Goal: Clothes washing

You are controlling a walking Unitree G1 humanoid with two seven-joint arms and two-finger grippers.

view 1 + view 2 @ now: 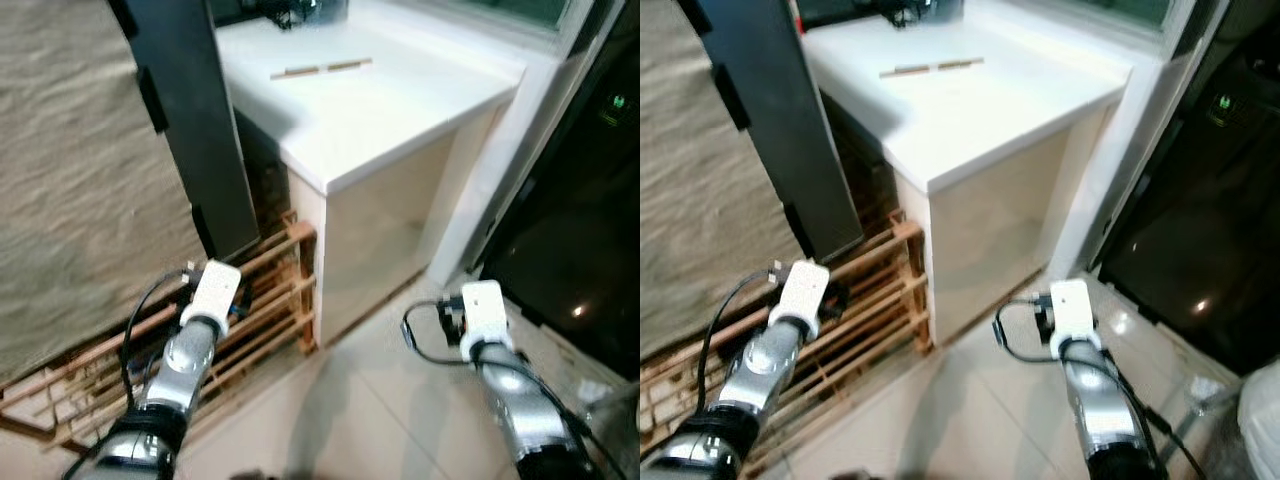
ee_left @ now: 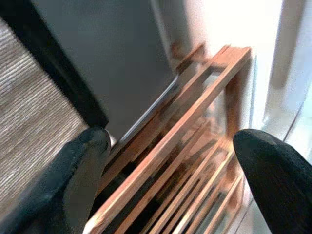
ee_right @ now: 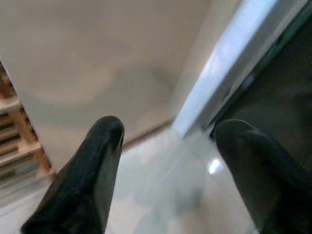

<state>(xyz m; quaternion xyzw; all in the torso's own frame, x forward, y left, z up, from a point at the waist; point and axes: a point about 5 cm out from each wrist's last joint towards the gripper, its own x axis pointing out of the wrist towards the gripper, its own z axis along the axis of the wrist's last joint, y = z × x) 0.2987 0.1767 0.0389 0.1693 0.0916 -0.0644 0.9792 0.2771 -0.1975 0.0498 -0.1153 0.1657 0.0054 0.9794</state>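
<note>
No clothing can be made out. My left arm point(image 1: 190, 350) reaches low toward a wooden slatted rack point(image 1: 270, 300) that lies on the floor by a dark upright panel point(image 1: 195, 120). In the left wrist view my left gripper point(image 2: 175, 146) is open, its black fingers point(image 2: 73, 175) spread over the rack's slats point(image 2: 195, 117). My right arm point(image 1: 500, 370) hangs over the pale tiled floor point(image 1: 350, 410). The right gripper point(image 3: 168, 131) is open and holds nothing, facing the cream side of a cabinet point(image 3: 97, 58) and a white frame point(image 3: 229, 73).
A white counter point(image 1: 380, 100) on the cream cabinet point(image 1: 380, 230) stands ahead, with two thin sticks point(image 1: 320, 68) on top. A woven beige blind point(image 1: 70, 170) hangs at left. Dark glass point(image 1: 580, 220) with a small green light point(image 1: 617, 102) is at right.
</note>
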